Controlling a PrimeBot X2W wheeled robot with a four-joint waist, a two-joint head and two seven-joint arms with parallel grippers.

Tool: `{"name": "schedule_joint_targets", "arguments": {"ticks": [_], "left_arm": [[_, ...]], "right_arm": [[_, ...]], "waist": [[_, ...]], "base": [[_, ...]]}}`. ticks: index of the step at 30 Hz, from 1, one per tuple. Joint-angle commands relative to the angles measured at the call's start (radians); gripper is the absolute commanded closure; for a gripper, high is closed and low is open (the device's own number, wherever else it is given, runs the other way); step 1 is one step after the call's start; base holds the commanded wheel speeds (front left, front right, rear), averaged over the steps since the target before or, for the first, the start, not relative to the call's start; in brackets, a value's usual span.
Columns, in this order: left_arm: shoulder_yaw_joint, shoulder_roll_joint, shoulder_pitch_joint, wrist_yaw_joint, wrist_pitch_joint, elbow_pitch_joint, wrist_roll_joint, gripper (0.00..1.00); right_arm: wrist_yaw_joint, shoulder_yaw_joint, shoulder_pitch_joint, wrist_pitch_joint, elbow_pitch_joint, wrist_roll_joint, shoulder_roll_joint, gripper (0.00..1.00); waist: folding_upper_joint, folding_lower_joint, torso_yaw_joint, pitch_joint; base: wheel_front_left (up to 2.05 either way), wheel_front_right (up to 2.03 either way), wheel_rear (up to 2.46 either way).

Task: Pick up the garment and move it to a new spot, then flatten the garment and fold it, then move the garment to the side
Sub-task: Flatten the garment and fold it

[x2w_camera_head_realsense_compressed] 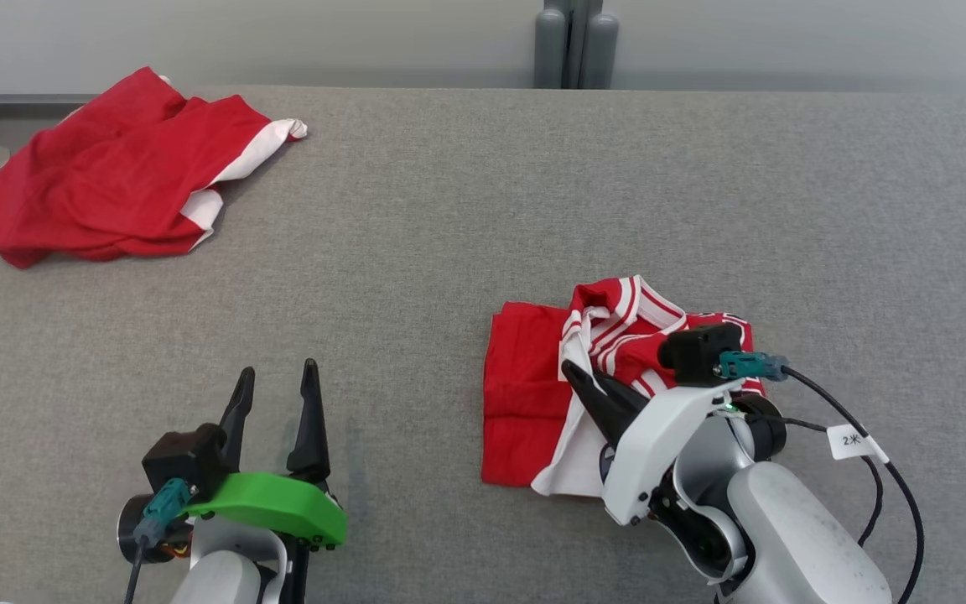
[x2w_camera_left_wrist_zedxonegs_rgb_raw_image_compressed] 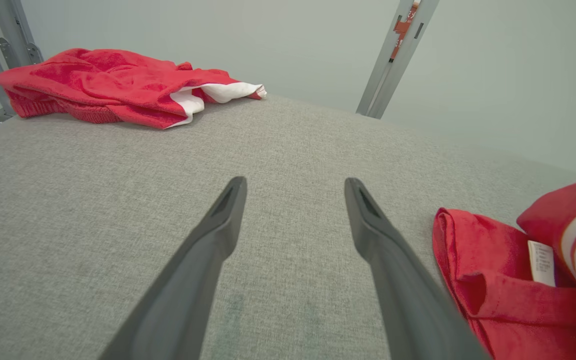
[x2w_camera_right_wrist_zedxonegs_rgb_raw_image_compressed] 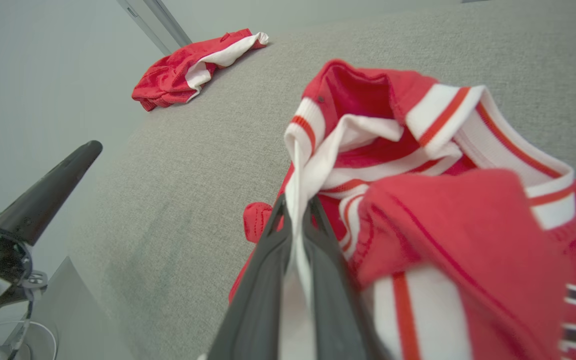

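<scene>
Folded red-and-white polo shirt (x2w_camera_head_realsense_compressed: 525, 377) lies right of centre on the grey fabric-topped bench (x2w_camera_head_realsense_compressed: 533, 184), collar at the far end, long axis roughly left-to-right; right jaws are closed on its white edge. Left jaws spread wide over bare bench, holding nothing. Second red garment (x2w_camera_head_realsense_compressed: 114, 176) at the far-left corner, pale wall (x2w_camera_head_realsense_compressed: 282, 33) behind.

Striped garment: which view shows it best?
The head view: nearly the whole striped garment shows on the grey table. The right wrist view shows its collar up close, white fabric pinched in the right end effector. The left wrist view shows its red edge and a label.
</scene>
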Motion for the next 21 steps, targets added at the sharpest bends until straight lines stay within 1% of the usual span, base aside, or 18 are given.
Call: {"name": "schedule_joint_targets", "arguments": {"ticks": [1, 6, 8, 9, 10, 12, 13, 17, 21], "left_arm": [[0.002, -0.002, -0.02, -0.005, -0.004, 0.004, 0.007, 0.0], [0.006, -0.009, -0.015, -0.006, -0.005, 0.01, 0.01, 0.0], [0.008, -0.011, -0.014, -0.009, -0.005, 0.014, 0.012, 0.0], [0.01, -0.012, -0.013, -0.01, -0.005, 0.016, 0.013, 0.0], [0.011, -0.013, -0.012, -0.01, -0.005, 0.017, 0.014, 0.0], [0.016, -0.013, -0.012, -0.01, -0.004, 0.019, 0.016, 0.0], [0.017, -0.015, -0.012, -0.012, -0.004, 0.019, 0.017, 0.0], [0.02, -0.018, -0.006, -0.014, -0.004, 0.019, 0.022, 0.0], [0.022, -0.018, 0.005, -0.015, -0.004, 0.023, 0.024, 0.0]], "right_arm": [[0.0, 0.006, -0.026, -0.013, 0.031, 0.008, 0.002, 1.0], [0.0, 0.032, -0.068, -0.05, 0.124, 0.018, 0.005, 1.0], [0.0, 0.052, -0.08, -0.062, 0.148, 0.031, 0.005, 0.95], [0.0, 0.061, -0.084, -0.069, 0.159, 0.038, 0.005, 0.88], [0.0, 0.069, -0.087, -0.074, 0.166, 0.042, 0.005, 0.78], [0.0, 0.087, -0.094, -0.085, 0.184, 0.053, 0.005, 0.36], [0.0, 0.097, -0.099, -0.091, 0.187, 0.059, 0.005, 0.0], [0.0, 0.132, -0.099, -0.114, 0.175, 0.102, 0.005, 0.0], [0.0, 0.165, -0.091, -0.132, 0.135, 0.102, 0.004, 0.0]], "waist": [[0.0, 0.0, 0.023, 0.01], [0.0, 0.0, 0.041, 0.008], [0.0, 0.0, 0.044, 0.005], [0.0, 0.0, 0.044, 0.003], [0.0, 0.0, 0.044, 0.001], [0.0, 0.0, 0.041, -0.003], [0.0, 0.0, 0.039, -0.005], [0.0, 0.0, 0.029, -0.013], [0.0, 0.0, 0.015, -0.026]], "base": [[0.0, 0.0, 0.0], [0.0, 0.0, 0.0], [0.0, 0.0, 0.0], [0.0, 0.0, 0.0], [0.0, 0.0, 0.0], [0.0, 0.0, 0.0], [0.0, 0.0, 0.0], [0.0, 0.0, 0.0], [0.0, 0.0, 0.0]]}}
